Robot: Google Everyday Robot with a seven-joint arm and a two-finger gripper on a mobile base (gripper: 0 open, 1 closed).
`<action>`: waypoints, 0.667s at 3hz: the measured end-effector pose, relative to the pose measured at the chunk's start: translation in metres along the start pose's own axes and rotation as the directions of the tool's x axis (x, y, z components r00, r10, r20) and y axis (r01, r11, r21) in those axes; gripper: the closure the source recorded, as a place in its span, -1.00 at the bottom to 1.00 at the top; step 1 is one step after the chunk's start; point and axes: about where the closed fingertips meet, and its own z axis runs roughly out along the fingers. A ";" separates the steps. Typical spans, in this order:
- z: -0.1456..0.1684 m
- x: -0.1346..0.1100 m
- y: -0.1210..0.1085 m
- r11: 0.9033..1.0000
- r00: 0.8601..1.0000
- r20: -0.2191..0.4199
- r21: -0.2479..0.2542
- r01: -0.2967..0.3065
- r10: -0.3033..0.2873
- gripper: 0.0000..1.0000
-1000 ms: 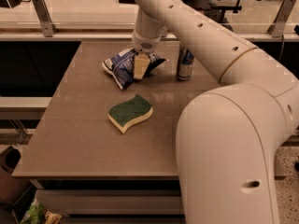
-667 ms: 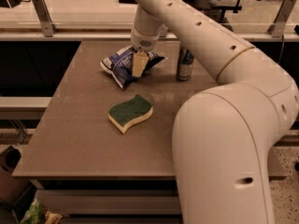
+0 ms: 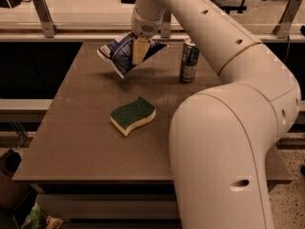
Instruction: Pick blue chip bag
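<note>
Claw (image 3: 137, 58), upper centre of frame, clamped on a crumpled dark-blue foil chip bag (image 3: 118, 55). One tan finger (image 3: 139, 49) shows in front; the other is hidden behind the bag. Bag print too small to read. Same for the label on the blue-and-silver drink can (image 3: 189, 61). Bulky white robot arm (image 3: 224, 142) covers the right side of the brown desk (image 3: 71, 137); arm cut by top and bottom edges. Lower left, under desk: greenish clutter (image 3: 35, 217), dim, cut by bottom edge, unidentifiable.
</note>
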 end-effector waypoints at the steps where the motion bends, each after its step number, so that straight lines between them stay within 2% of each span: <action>1: -0.030 -0.004 -0.004 0.999 0.999 0.051 0.046 0.010 -0.012 1.00; 2: -0.062 -0.003 -0.003 0.996 0.993 0.119 0.091 0.017 -0.027 1.00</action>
